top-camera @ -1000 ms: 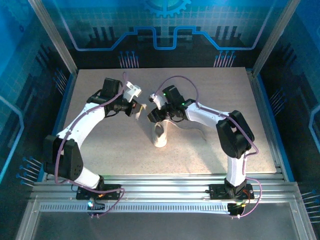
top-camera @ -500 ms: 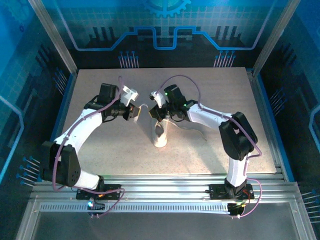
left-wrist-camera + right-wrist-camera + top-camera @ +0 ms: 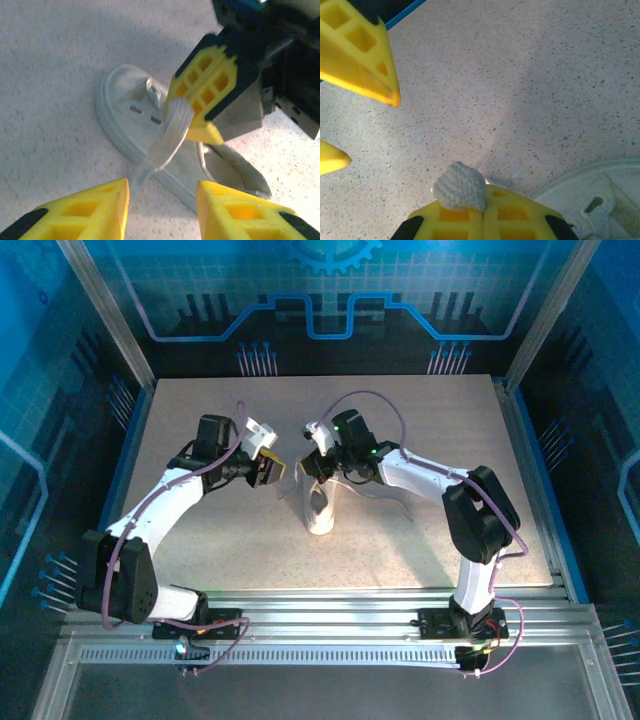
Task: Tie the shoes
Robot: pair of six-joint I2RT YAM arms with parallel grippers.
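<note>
Left wrist view: right tool (image 3: 186, 107) pinching lace (image 3: 167, 135), holding it up over white sneaker (image 3: 125, 115) lying mid-surface (image 3: 50, 60). Left tool (image 3: 162, 200) hanging part-open, empty, fingers straddling lace. Risk: lace slipping from shallow tip grip under pull; light sneaker dragging along. Tools crowding close, likely blocking each other's reach.

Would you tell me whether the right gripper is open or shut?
Shut: on the right gripper, the yellow fingers meet, pinching the lace between them.
</note>
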